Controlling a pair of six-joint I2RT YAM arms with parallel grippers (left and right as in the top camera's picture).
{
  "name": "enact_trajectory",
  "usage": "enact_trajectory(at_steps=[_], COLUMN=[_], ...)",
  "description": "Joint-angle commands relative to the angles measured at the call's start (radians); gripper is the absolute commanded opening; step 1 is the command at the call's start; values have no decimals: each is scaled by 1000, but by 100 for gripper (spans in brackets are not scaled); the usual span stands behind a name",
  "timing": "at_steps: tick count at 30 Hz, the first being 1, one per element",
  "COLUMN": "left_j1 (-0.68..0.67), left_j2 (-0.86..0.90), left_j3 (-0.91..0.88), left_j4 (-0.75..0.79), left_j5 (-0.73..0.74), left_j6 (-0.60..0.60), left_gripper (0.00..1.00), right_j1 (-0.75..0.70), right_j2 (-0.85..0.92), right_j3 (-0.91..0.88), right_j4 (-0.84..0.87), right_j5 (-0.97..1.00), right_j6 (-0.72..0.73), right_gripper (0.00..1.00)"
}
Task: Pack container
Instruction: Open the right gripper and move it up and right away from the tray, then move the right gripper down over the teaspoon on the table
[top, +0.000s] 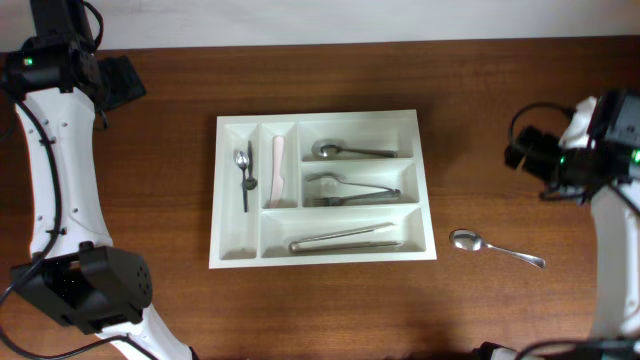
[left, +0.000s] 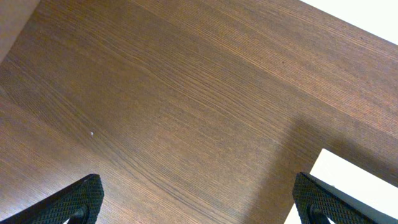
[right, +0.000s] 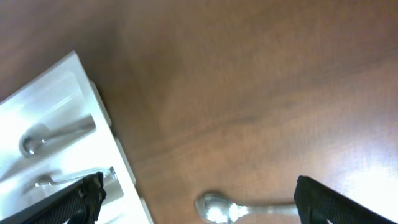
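Observation:
A white cutlery tray (top: 320, 118) lies mid-table. It holds small cutlery (top: 243, 172), a pale pink utensil (top: 277, 168), a spoon (top: 350, 151), a fork and spoon (top: 345, 188) and tongs (top: 342, 240), each in its own compartment. A loose metal spoon (top: 492, 247) lies on the table to the tray's right; it also shows in the right wrist view (right: 249, 208). My right gripper (top: 527, 150) (right: 199, 205) is open and empty, above the spoon's bowl. My left gripper (top: 120, 82) (left: 199, 202) is open and empty, over bare wood at the far left.
The tray's corner shows in the left wrist view (left: 357, 183), and its right side in the right wrist view (right: 56, 87). A pale wall edge runs behind the brown wooden table (top: 500, 100).

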Motion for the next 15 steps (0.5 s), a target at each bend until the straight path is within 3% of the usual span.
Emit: enact_trajectory(at_steps=[1, 8, 15], left_j1=[1, 1, 1], left_j2=[-5, -5, -5], left_j3=[8, 8, 8], left_j4=[-1, -1, -1], left_j5=[-7, -7, -7], left_j6=[-3, -3, -3], left_gripper=[99, 99, 99], right_j1=[-7, -6, -7], right_j2=[-34, -23, 80], right_j3=[-89, -108, -108], right_j4=[19, 208, 184], right_j5=[48, 123, 132], right_j6=[52, -34, -95], right_gripper=[99, 99, 99])
